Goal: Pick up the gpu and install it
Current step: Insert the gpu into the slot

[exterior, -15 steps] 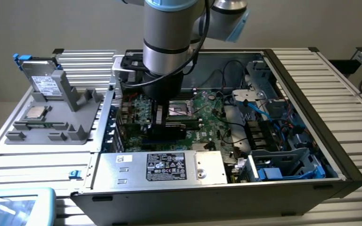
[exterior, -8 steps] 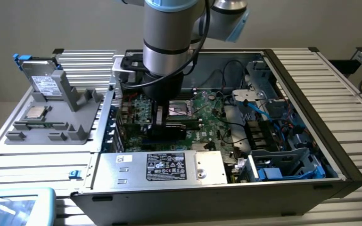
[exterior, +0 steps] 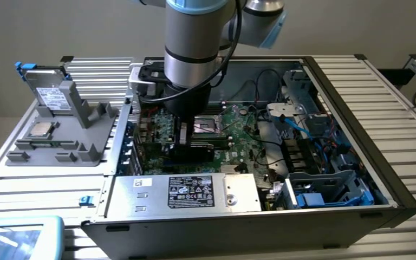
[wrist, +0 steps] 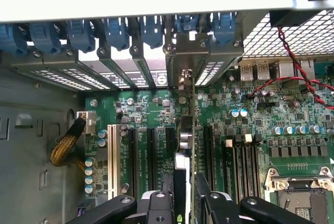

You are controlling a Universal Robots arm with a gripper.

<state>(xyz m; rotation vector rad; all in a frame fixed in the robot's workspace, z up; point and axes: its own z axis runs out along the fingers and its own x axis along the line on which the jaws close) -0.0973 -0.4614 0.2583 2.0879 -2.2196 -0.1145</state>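
Observation:
The gpu (wrist: pixel 189 130) stands on edge over the green motherboard (wrist: pixel 146 109), in line with the black expansion slots. Its silver end bracket (wrist: pixel 190 51) reaches the rear slot openings under the blue clips. I cannot tell whether its edge sits in a slot. My gripper (wrist: pixel 185 199) is shut on the gpu, one black finger (wrist: pixel 156 203) on each side of the card. In the exterior view the gripper (exterior: pixel 186 136) hangs low inside the open computer case (exterior: pixel 338 70), over the board's left part.
A silver power supply (exterior: pixel 186 192) lies at the case front, with the CPU socket (exterior: pixel 209 125) beside the gripper. Blue cables and a drive cage (exterior: pixel 324 184) crowd the exterior view's right. A grey fixture (exterior: pixel 56 146) outside holds a drive (exterior: pixel 49 89) and a processor (exterior: pixel 40 129).

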